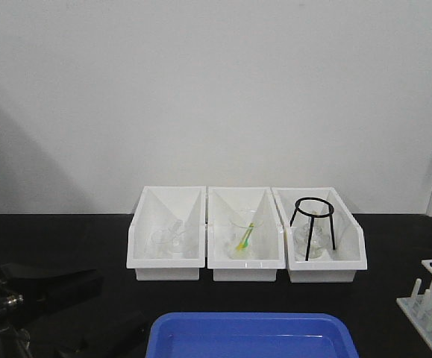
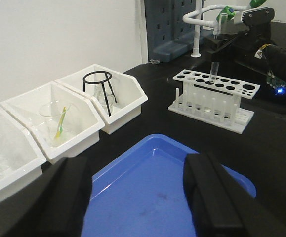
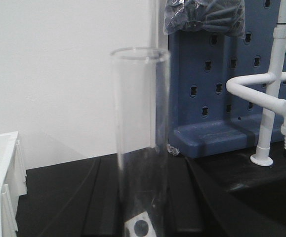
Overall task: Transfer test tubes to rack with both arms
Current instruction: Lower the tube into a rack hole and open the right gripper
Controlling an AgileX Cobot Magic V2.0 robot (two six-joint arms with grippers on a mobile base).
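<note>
Front view: three white bins (image 1: 247, 262) sit in a row on the black table (image 1: 51, 239). The left one holds clear glassware, the middle one a beaker (image 1: 242, 237) with a green-yellow stick (image 1: 244, 239) leaning in it, and the right one a black tripod (image 1: 314, 224) over more glass. The blue tray (image 1: 253, 335) is at the near edge. The rack (image 1: 428, 302) is cut off at the right edge. The left arm (image 1: 44, 287) is low at left, and its jaws are not readable here.

Left wrist view: the left gripper (image 2: 138, 170) is spread wide with nothing in it, over the tray. The rack stands past the tray, pegs toward the bins. The held tube (image 2: 223, 22) is above and behind the rack, long axis vertical and rim up, and it rises out of the right gripper (image 2: 223, 40), which is closed on its middle.

Right wrist view: the held tube fills the centre, upright, open rim on top, looks empty. A corner of the rack plate with one hole shows just under it. The fingers show at the bottom, on both sides of the tube. Behind are a blue pegboard (image 3: 222, 79) and a white faucet (image 3: 268, 84).
</note>
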